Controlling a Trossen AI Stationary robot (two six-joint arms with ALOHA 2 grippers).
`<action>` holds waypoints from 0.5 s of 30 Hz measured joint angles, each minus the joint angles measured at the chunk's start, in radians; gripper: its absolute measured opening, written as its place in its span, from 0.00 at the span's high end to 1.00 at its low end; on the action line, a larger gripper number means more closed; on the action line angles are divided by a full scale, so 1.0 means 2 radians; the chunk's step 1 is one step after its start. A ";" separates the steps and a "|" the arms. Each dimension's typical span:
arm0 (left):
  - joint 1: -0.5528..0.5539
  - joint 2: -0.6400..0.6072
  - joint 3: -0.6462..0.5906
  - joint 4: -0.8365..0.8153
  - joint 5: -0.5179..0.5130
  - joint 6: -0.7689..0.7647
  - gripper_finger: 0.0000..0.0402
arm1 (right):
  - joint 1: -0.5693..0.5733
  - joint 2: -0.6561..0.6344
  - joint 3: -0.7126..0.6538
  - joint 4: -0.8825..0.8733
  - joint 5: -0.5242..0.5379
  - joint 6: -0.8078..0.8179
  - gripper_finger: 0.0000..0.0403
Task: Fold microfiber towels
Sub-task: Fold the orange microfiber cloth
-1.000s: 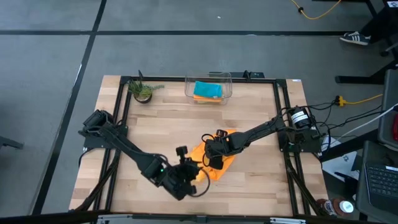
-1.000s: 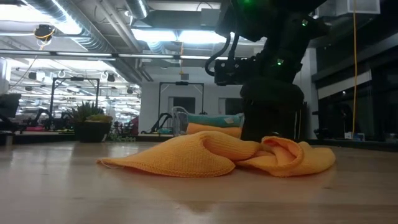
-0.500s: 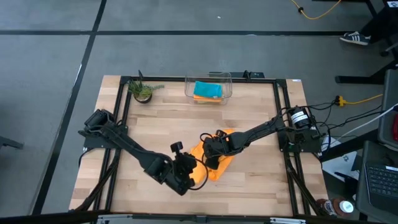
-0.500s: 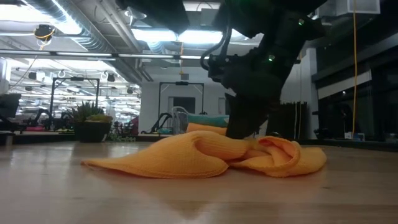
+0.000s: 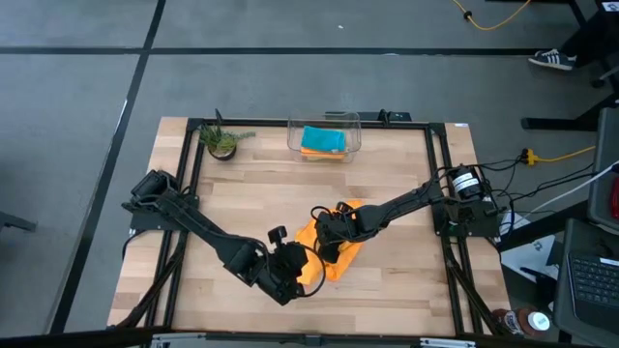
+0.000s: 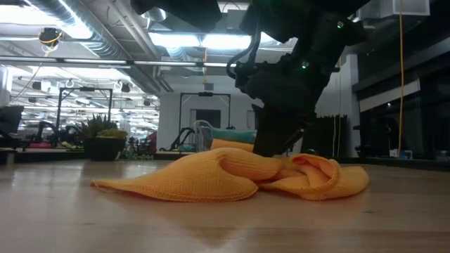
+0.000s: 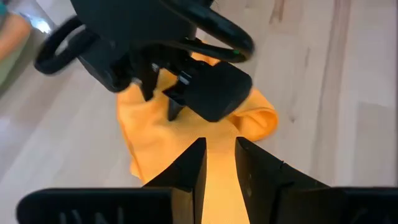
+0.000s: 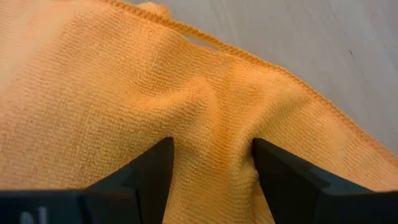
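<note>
Lying crumpled on the table (image 5: 242, 203), well in front of the clear bin (image 5: 324, 136), is an orange towel (image 5: 334, 256). The left gripper (image 7: 219, 167) hovers above its near edge, fingers narrowly apart. The right gripper (image 8: 210, 163) presses down on the cloth's middle, fingers spread wide with a ridge of fabric between them. A teal towel (image 5: 322, 139) sits inside the bin.

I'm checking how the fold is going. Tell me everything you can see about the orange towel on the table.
The orange towel is a soft, finely knit cloth with a stitched hem. It lies crumpled on the wooden table, near the front centre, bunched into rounded folds, not flat. The right claw presses open-fingered into its surface, cloth puckered between the fingers. The left claw sits at its near edge, fingers narrowly apart over the fabric.
</note>
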 joint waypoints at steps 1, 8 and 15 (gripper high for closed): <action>0.002 0.000 0.000 0.000 0.000 0.007 0.81 | 0.000 0.000 0.000 0.000 -0.003 0.001 0.45; 0.008 0.000 0.000 -0.002 -0.004 0.005 0.81 | 0.000 0.000 0.038 -0.039 -0.008 -0.021 0.45; 0.009 0.000 0.000 -0.022 -0.002 -0.025 0.78 | 0.009 0.000 0.104 -0.172 -0.004 -0.049 0.47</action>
